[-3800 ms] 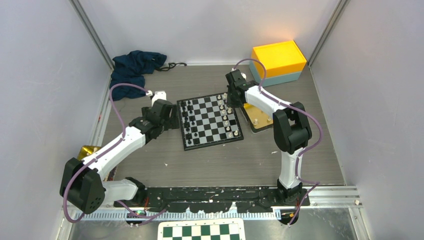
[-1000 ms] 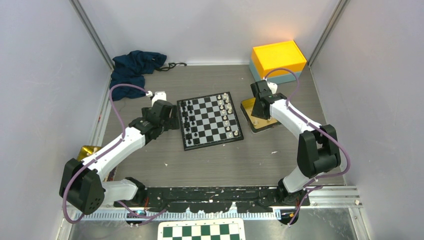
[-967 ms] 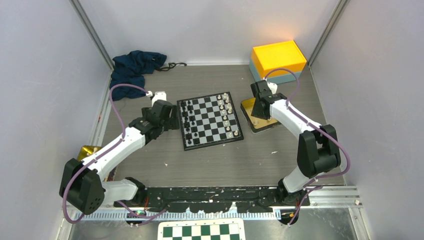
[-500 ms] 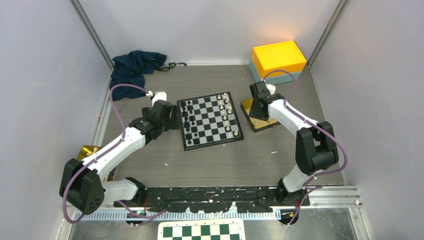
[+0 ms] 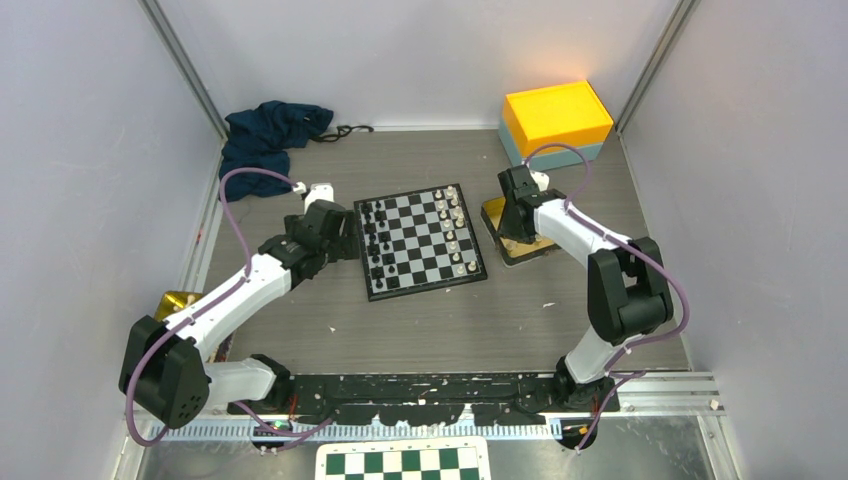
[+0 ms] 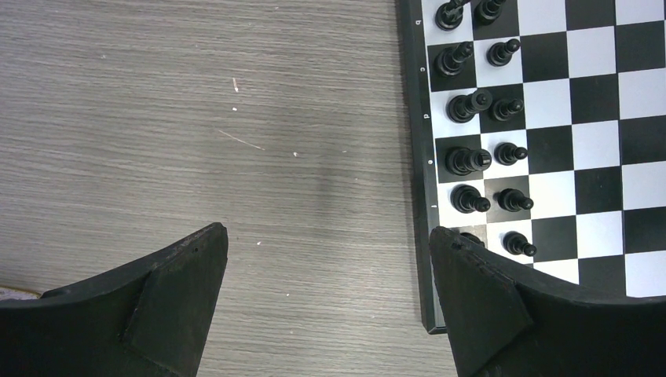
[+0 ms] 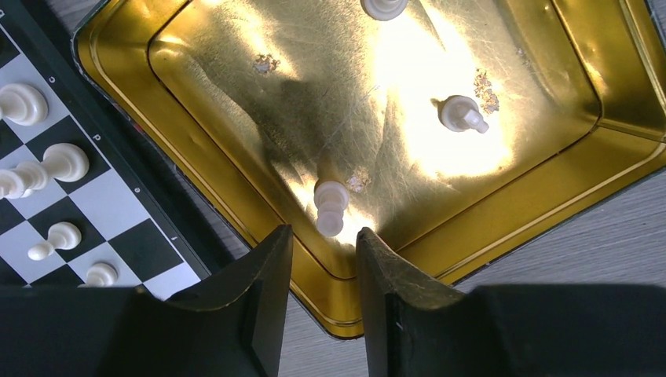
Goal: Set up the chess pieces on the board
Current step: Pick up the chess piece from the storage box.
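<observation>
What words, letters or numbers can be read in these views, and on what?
"b", "c", "d", "e": tiny white letters, seen upside down, on the black border of the small black-and-white square chessboard, left wrist view.
White marks on that border in the right wrist view: too small to read.
No other text visible.

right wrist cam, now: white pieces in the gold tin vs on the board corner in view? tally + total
In the gold tin: 3 white pieces (one is cut off by the top edge of the frame)
On the board: 4 white pieces
Total: 7 in this view
</observation>
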{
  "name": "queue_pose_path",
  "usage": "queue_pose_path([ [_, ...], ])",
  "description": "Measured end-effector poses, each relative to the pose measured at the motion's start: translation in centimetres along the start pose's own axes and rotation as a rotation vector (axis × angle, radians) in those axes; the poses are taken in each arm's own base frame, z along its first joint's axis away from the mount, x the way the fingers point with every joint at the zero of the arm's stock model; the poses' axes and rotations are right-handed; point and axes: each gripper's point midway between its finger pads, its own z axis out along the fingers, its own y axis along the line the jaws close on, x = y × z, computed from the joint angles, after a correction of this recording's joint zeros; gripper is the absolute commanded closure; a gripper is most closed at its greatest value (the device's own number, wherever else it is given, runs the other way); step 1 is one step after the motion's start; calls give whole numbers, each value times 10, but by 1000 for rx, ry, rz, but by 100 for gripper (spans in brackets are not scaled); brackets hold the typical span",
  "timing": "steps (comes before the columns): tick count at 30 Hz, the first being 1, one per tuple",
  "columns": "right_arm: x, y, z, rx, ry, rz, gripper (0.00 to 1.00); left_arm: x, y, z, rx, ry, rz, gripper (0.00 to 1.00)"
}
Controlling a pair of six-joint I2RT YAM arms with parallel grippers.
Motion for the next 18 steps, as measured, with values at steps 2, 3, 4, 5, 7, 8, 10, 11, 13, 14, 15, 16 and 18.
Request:
queue_pose_path([
  [2,0,-1,2,0,3,3,60,0,0,0,0,0,0,0],
  [3,0,-1,3,0,3,4,60,0,0,0,0,0,0,0],
  [4,0,-1,3,2,5,4,60,0,0,0,0,0,0,0],
  [5,1,-1,4,3,7,4,60,0,0,0,0,0,0,0],
  [7,1,-2,5,4,10,5,62,0,0,0,-1,1,1,0],
  [8,1,-2,6,4,12,7,63,0,0,1,-1,2,1,0],
  [10,1,-2,7,3,14,8,65,1,0,1,-2,4,2,0],
  [11,1,-3,8,4,15,10,66,1,0,1,-3,5,3,0],
  [13,2,-3,10,4,18,11,69,2,0,2,-3,6,3,0],
  [14,2,-3,11,5,20,11,70,2,0,2,-3,6,3,0],
  [15,3,-3,11,5,22,11,71,2,0,2,-3,6,3,0],
  [16,3,-3,12,6,25,10,72,2,0,2,-3,6,3,0],
  [18,4,-3,14,5,28,10,75,2,0,2,-3,6,3,0],
])
